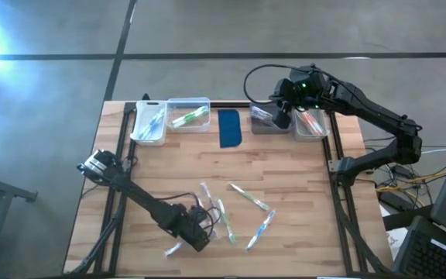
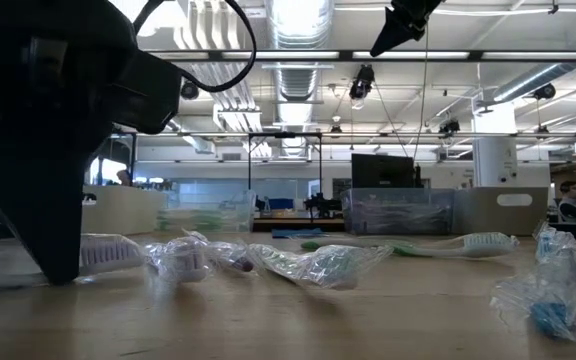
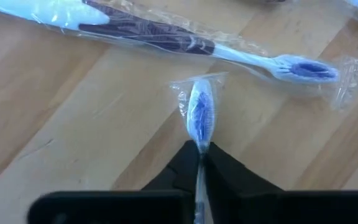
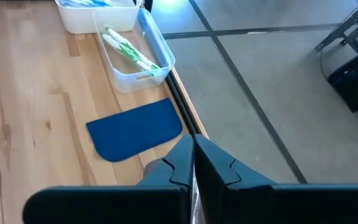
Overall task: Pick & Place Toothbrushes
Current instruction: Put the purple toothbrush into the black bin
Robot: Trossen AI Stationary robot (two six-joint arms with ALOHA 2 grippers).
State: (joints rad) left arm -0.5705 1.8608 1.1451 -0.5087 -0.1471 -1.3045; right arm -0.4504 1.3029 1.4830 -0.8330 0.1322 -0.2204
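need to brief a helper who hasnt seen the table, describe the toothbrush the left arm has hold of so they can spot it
Find the wooden table, then its near edge, where the left tool sits low among loose wrapped toothbrushes. The purple-bristled toothbrush is pinched there by its handle in the shut fingers, head poking out. Its neighbours, such as the long purple-handled toothbrush beside it, lie free on the wood.

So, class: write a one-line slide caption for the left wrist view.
Left gripper shut on a purple-bristled wrapped toothbrush above the wooden table.

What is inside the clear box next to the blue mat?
The clear box holds green-and-white toothbrushes in wrappers, beside the blue mat. How many is hard to tell, since they lie bunched together.
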